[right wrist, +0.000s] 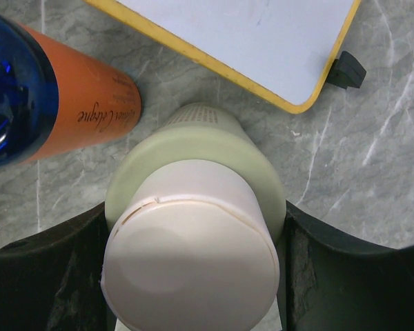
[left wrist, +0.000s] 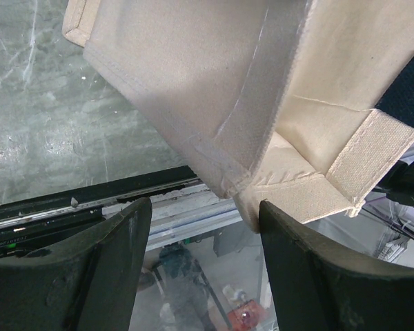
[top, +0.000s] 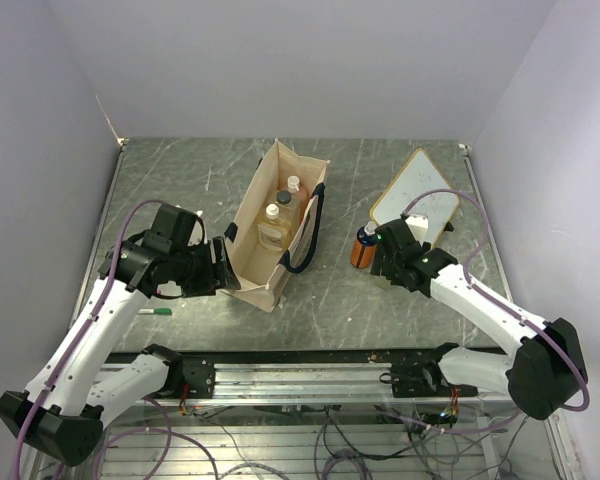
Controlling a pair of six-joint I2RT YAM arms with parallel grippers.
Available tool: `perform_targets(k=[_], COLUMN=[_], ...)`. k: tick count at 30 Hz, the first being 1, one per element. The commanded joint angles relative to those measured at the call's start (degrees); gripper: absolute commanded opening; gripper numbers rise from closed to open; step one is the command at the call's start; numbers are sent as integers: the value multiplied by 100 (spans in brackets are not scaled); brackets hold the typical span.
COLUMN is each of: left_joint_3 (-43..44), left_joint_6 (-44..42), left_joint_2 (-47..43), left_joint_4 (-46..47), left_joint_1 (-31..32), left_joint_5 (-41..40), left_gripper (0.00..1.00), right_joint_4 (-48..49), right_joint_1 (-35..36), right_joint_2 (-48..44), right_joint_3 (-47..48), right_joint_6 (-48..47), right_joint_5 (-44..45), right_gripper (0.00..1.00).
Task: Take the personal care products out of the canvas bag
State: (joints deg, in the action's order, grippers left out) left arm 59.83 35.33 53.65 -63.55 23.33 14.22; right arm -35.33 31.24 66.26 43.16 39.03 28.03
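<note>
Placement stage: the pale bottle (right wrist: 193, 227), clamped by the right gripper (top: 385, 264), is to be released; the left gripper (top: 222, 265) is spread open.

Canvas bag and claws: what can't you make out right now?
Top view: walls of the canvas bag hide whatever lies below the visible bottles.
Left wrist view: only the bag's outside and part of its inside; contact with the open left claw is unclear.
Right wrist view: the lid of the pale bottle hides whether the right claw presses it.
</note>
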Motion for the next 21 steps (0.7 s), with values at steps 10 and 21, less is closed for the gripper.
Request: perform_targets(k=[10,21], left_joint_3=[161,168], left_joint_6=[-84,-48], left_joint_2=[-8,55], left_joint_4=[-142,-44], left_joint_1=[-12,-7], left_joint_5=[100,165], left_gripper=[74,74], right_joint_4=[657,203], right_joint_1=[-223,-232], right_joint_2=[185,-90], right_joint_3=[68,314], right_joint_6=[-191,-107], right_joint_5=[-244,-230], right_gripper=[43,82])
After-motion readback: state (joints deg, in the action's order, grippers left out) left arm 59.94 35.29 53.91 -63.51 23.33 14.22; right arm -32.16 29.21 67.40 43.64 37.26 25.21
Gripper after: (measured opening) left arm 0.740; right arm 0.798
